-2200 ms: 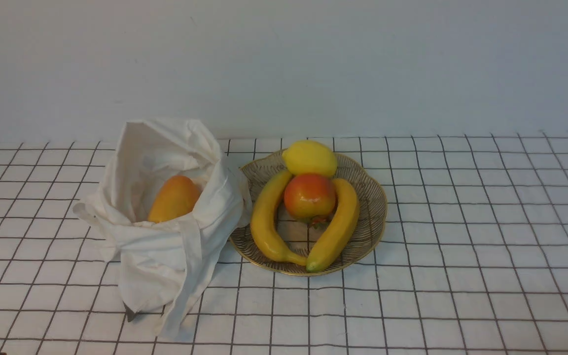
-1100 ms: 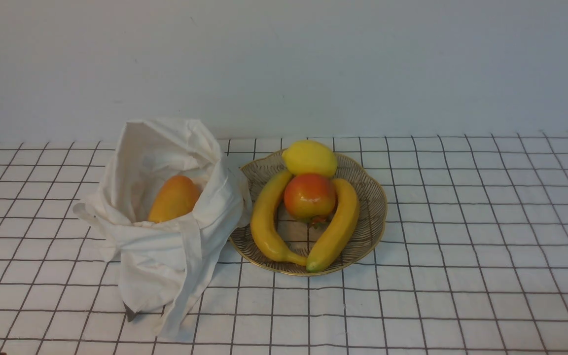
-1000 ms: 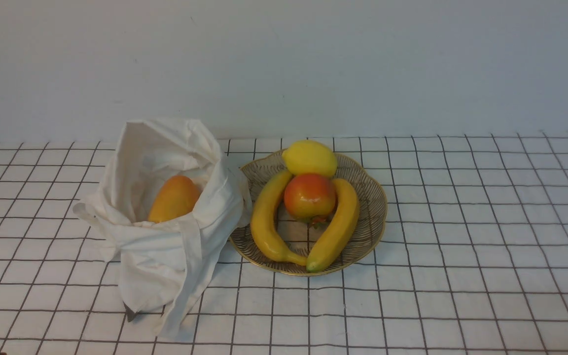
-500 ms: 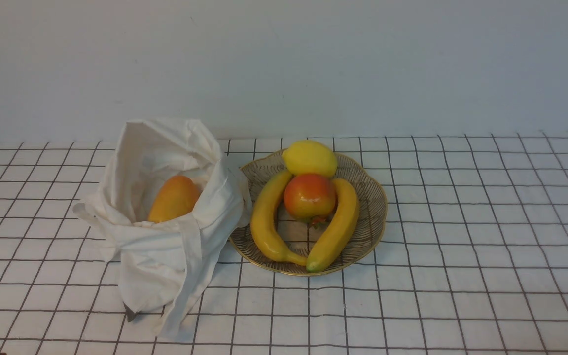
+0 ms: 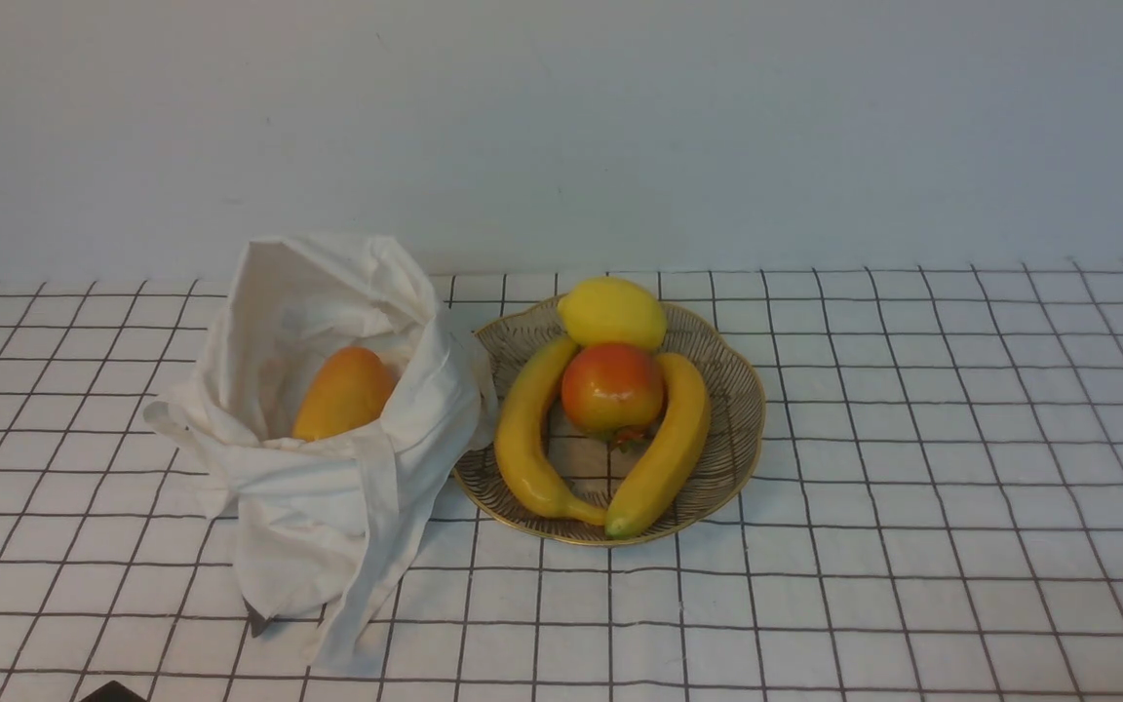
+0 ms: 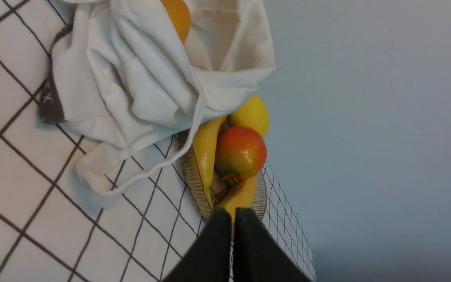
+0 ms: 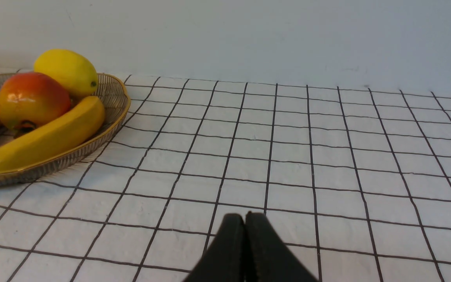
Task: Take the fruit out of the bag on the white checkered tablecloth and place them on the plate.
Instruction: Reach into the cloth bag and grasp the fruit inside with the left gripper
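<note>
Your mango point(image 5: 345, 392) sits inside the bag point(image 5: 328, 292), leaning on the far wall of cloth. Only its upper part shows above the folded front lip. The bag stands on the white checkered tablecloth point(image 5: 912, 487) that covers the bench, and its right side touches the rim of the plate point(image 5: 739, 390).

The likeliest fault is that you pinch cloth along with the fruit. The front folds crowd the mango, and a low approach would catch them or the strap point(image 5: 367, 546) and drag the whole bag into the plate. The glossy, rounded skin could also slide out of a shallow grip.

The plate is already crowded with two bananas point(image 5: 525, 439), a pomegranate point(image 5: 612, 386) and a lemon point(image 5: 612, 312). Little bare surface is left, so a careless drop may send the mango rolling off or knock the others.

Your left gripper point(image 6: 232, 214) is clenched on nothing, jaws pressed together. It hangs low at the near side of the bench, close to the bag. From it the mango lies beyond the front folds, at the very edge of the wrist view. You will probably need to release the jaws, rise over the lip and come down from above.

Your right gripper point(image 7: 245, 218) is likewise clamped empty. It is out past the plate's other side, well apart from the bag, and the mango does not show in its view.
</note>
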